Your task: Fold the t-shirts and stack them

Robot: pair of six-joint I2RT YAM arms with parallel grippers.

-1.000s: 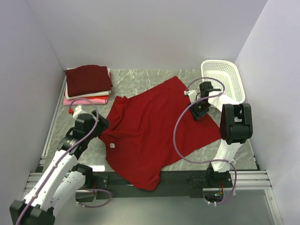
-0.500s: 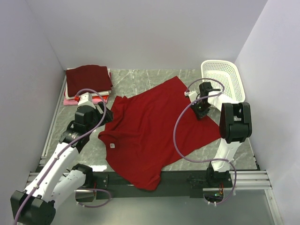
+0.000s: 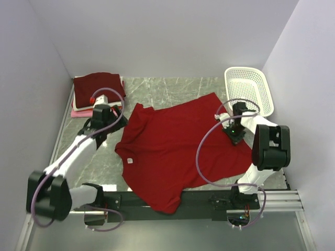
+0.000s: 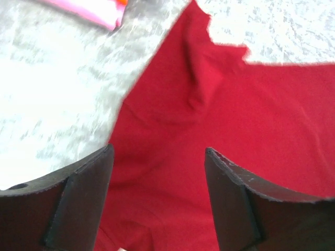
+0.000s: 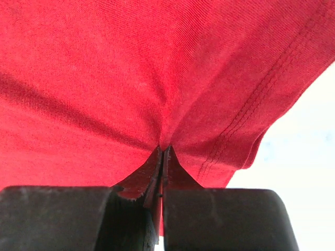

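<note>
- One red t-shirt (image 3: 172, 154) lies spread; right gripper (image 5: 162, 151) clamps its hem, likely to pull it straight.
- Left gripper (image 4: 159, 162) hovers above it, fingers apart, ready to grab.

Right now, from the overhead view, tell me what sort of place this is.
Probably a robot test cell for laundry folding: plain white walls box in a marble-patterned table, a red t-shirt lies spread near a folded stack, plus a white basket.
</note>
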